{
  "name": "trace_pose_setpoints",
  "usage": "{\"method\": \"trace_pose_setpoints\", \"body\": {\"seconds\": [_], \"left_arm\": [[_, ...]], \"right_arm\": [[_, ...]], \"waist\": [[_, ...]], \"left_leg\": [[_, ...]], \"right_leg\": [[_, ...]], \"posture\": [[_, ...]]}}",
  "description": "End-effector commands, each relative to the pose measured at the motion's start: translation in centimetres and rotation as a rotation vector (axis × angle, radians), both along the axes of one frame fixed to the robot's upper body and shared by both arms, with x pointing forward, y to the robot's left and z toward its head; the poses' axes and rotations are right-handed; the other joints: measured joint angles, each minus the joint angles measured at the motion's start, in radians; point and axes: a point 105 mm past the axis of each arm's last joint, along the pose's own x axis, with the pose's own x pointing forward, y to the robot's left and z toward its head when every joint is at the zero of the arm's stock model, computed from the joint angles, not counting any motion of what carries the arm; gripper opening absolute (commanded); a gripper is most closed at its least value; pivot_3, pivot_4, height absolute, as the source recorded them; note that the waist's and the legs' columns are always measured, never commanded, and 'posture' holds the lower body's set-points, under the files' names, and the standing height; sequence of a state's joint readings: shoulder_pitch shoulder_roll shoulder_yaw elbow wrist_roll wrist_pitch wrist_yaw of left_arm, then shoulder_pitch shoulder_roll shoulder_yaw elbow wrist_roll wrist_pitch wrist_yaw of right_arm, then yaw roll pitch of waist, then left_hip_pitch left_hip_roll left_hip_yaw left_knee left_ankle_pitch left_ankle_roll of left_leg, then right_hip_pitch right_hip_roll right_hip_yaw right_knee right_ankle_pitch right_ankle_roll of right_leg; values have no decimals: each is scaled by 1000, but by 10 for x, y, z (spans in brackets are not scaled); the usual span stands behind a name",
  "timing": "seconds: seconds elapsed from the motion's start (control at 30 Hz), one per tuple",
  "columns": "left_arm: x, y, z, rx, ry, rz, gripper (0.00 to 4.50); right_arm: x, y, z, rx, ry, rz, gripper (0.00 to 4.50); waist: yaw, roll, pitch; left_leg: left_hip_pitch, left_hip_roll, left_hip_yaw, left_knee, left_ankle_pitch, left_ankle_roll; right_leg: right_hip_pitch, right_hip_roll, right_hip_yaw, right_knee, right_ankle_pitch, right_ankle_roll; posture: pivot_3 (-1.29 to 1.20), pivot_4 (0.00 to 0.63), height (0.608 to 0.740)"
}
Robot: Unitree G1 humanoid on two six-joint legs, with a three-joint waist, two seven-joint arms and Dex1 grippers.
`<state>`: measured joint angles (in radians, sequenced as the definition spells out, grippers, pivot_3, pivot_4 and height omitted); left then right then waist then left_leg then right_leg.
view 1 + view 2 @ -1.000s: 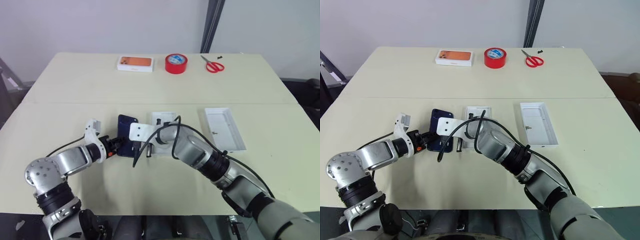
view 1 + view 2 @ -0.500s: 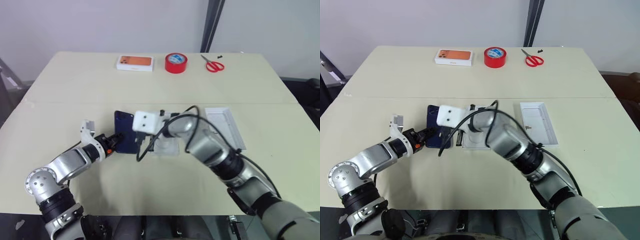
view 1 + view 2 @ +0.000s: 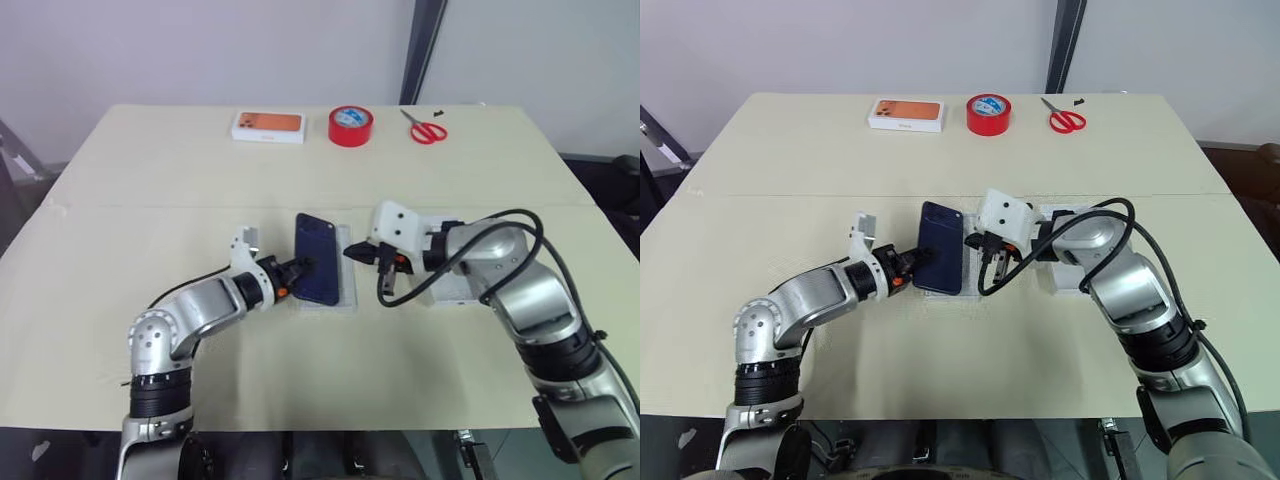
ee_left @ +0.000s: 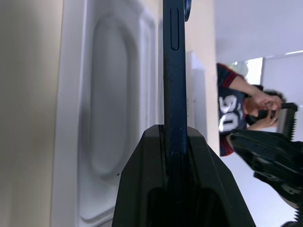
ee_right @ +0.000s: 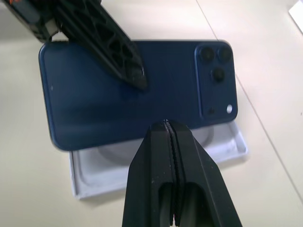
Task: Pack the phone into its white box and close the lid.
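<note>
My left gripper (image 3: 297, 268) is shut on one long edge of the dark blue phone (image 3: 318, 272). It holds the phone nearly flat, back up, just above the white box (image 3: 346, 296). The left wrist view shows the phone's thin side (image 4: 174, 71) rising from my fingers (image 4: 151, 189), with the white box's oval recess (image 4: 109, 118) beside it. My right gripper (image 3: 352, 252) is shut and empty, its tip (image 5: 166, 124) at the phone's other long edge (image 5: 132, 94), camera cluster end to one side. The lid (image 3: 1065, 280) lies behind my right arm, mostly hidden.
Along the table's far edge sit a white box printed with an orange phone (image 3: 268, 125), a red tape roll (image 3: 350, 126) and red scissors (image 3: 427, 130). A black cable loops off my right wrist (image 3: 400, 290). A person (image 4: 236, 113) stands in the background.
My left gripper has carried the phone to the right, over the white box. My right arm has swung right and up, from across the phone to its right side, uncovering the box.
</note>
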<state>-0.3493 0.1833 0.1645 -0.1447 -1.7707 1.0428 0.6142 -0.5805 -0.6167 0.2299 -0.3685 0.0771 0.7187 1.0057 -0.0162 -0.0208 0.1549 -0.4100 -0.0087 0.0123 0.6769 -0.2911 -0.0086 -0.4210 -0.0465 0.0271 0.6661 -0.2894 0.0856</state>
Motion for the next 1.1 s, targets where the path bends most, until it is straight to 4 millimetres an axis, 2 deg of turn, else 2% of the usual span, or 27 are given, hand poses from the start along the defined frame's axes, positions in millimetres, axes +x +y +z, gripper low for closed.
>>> {"method": "trace_pose_setpoints", "body": {"seconds": [0.03, 0.1, 0.23, 0.4, 0.5, 0.77, 0.87, 1.1], "left_arm": [[5, -12, 10, -15, -42, -18, 56], [7, -16, 7, -8, -39, -21, 56], [9, -19, 4, -12, -37, -23, 1801], [7, -21, 6, -16, -54, -50, 4362], [3, -18, 11, -16, -81, -68, 4443], [-7, 2, 30, 236, -287, -190, 4443], [-7, 5, 36, 247, -321, -198, 4443], [2, -1, 29, 250, -298, -186, 4443]], "right_arm": [[-1, -4, 5, 8, -43, -15, 0], [-1, -4, 5, 13, -41, -23, 0], [-3, -3, 3, 14, -36, -26, 0], [-2, -3, 2, 5, -37, -26, 0], [-2, -2, 3, 6, -39, -25, 0], [-1, 1, 2, 6, -36, -15, 0], [0, 1, 1, 7, -34, -14, 0], [0, 5, -2, 11, -31, -12, 0]], "waist": [[5, 0, 0], [6, 0, 0], [6, 0, 0], [5, 0, 0], [3, 0, 0], [5, 0, 0], [8, 0, 1], [6, 0, 1]], "left_leg": [[0, 0, 0, 0, 0, 0], [-1, 0, 0, 1, 0, 0], [-1, 0, 0, 2, 1, -2], [-1, 0, 0, 2, 1, -1], [0, 0, 0, 2, 1, -1], [0, 0, -1, 2, 1, -1], [0, 0, -1, 2, 1, -1], [0, 0, -2, 2, 1, -1]], "right_leg": [[0, 0, 0, 0, 0, 0], [1, 0, 0, -1, 0, 0], [2, 0, 0, -2, 0, 0], [2, 0, -1, -2, 0, 0], [2, 0, -1, -2, 0, 0], [2, 0, -1, -2, 0, 0], [3, 0, -1, -3, 0, 0], [3, 0, -2, -3, 0, 0]], "posture": [[0, 150, 729], [0, 150, 729], [0, 150, 729], [0, 150, 729], [0, 150, 729], [0, 150, 729], [0, 150, 729], [0, 150, 729]]}}
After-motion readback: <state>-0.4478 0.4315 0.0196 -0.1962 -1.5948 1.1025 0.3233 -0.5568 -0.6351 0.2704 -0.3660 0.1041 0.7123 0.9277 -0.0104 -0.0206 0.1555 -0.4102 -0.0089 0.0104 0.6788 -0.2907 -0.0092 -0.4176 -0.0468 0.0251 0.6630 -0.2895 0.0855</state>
